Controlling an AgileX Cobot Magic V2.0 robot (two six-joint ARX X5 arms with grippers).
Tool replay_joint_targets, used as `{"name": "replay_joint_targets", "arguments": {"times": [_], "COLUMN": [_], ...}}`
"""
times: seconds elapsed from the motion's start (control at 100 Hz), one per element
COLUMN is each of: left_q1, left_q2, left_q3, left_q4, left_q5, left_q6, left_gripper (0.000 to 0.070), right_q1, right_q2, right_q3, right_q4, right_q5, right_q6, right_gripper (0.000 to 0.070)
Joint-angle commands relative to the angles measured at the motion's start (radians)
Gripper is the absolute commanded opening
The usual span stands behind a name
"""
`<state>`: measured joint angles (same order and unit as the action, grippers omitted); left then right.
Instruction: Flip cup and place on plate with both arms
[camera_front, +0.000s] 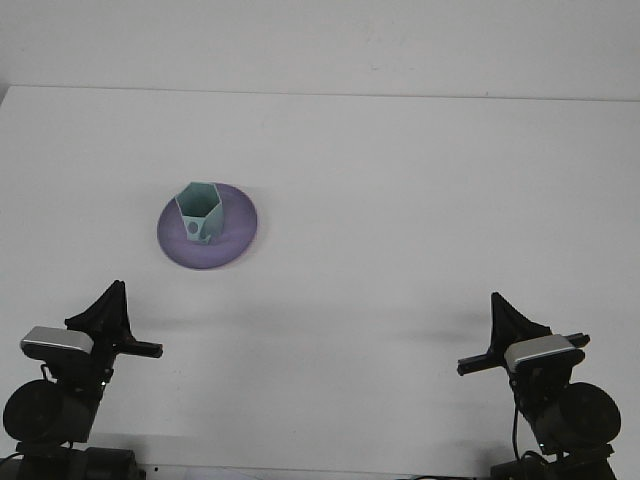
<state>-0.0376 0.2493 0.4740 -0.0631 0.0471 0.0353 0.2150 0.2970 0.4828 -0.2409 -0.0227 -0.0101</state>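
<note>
Cup upright on the plate, both arms back at the desk's near edge.

The cup (200, 211) stands mouth-up on the purple plate (235, 238), left of the desk's (420, 200) middle. It lies ahead and slightly right of the left claw (112, 318), the nearer one; the right claw (508, 330) is well apart at the near right corner. Whether either claw is released or clenched, I cannot tell; neither holds anything.
</note>
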Motion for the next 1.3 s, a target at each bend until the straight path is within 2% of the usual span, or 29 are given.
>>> {"name": "replay_joint_targets", "arguments": {"times": [0.0, 0.17, 0.37, 0.52, 0.78, 1.29], "left_q1": [-0.002, 0.031, 0.044, 0.044, 0.044, 0.044], "left_q2": [0.0, -0.042, -0.182, -0.246, -0.246, -0.245], "left_q3": [0.013, -0.035, -0.296, -0.405, -0.46, -0.46], "left_q4": [0.012, 0.015, 0.184, 0.2, 0.206, 0.207], "left_q5": [-0.006, -0.008, -0.007, -0.001, 0.062, 0.062], "left_q6": [-0.002, -0.002, -0.001, -0.002, -0.016, -0.021], "left_gripper": [0.0014, 0.0013, 0.0013, 0.0013, 0.0014, 0.0014], "right_q1": [0.002, 0.002, 0.002, 0.002, 0.002, 0.002], "right_q2": [0.004, 0.004, 0.004, 0.004, 0.004, 0.004], "right_q3": [0.008, 0.008, 0.008, 0.008, 0.008, 0.008], "right_q4": [0.013, 0.013, 0.013, 0.013, 0.017, 0.017], "right_q5": [0.004, 0.004, 0.004, 0.004, 0.004, 0.004], "right_q6": [0.01, 0.01, 0.01, 0.01, 0.01, 0.01], "right_gripper": [0.0, 0.0, 0.0, 0.0, 0.0, 0.0]}}
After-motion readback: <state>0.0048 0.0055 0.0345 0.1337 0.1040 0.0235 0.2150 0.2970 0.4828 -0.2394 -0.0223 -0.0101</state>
